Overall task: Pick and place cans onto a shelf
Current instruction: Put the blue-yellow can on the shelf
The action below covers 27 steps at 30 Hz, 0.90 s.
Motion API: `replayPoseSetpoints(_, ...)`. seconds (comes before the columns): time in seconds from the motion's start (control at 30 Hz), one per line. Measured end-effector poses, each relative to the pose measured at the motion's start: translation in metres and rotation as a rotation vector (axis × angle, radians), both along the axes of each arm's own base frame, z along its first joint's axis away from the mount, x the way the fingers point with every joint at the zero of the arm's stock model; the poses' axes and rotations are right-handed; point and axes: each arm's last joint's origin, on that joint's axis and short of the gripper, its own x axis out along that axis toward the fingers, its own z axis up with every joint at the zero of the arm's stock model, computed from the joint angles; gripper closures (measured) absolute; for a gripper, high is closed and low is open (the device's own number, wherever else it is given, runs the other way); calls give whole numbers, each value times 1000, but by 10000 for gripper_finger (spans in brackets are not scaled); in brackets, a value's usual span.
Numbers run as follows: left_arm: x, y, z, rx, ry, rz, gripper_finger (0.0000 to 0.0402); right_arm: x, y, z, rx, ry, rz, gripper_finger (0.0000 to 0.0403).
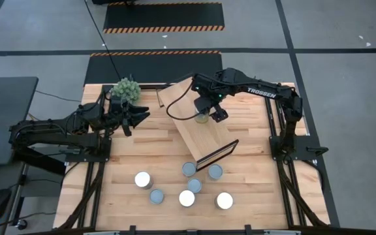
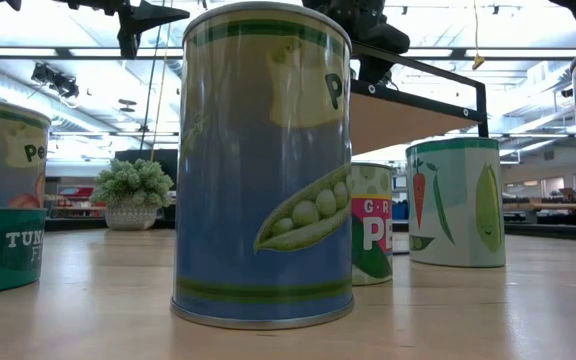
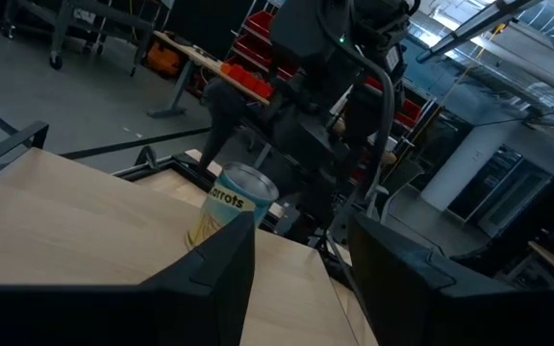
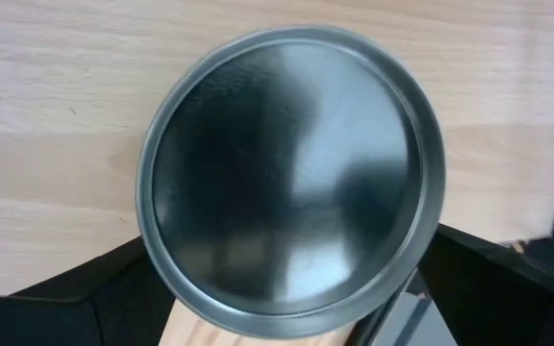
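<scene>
Even overhead brightness, ceiling-light glare (low view), blurred foreground can (image 2: 262, 165).

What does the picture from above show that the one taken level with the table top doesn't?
Only from above: the whole shelf top, a can standing on it under the right pincer, which is open around it, and the left pincer beside the plant. You can also count seven cans on the table below the shelf.

Only at table level: the can labels, such as the peas can close up, and the room behind.

Both: the plant, the shelf, and the cans on the table.
</scene>
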Motion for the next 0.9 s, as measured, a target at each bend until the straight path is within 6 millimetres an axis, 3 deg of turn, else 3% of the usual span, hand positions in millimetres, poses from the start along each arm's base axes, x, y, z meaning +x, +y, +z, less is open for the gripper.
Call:
replayPoseSetpoints(0.4,0,0,0,0,0,0,228,-1,-1,1,-9,-3,-82,4)
replayPoseSetpoints(0.63,0,0,0,0,0,0,228,-12,-1,14,-60,-29,-117,4)
replayPoseSetpoints(0.9,0,0,0,-7,-3,-2,228,-39,7,30,52,-25,-401,4)
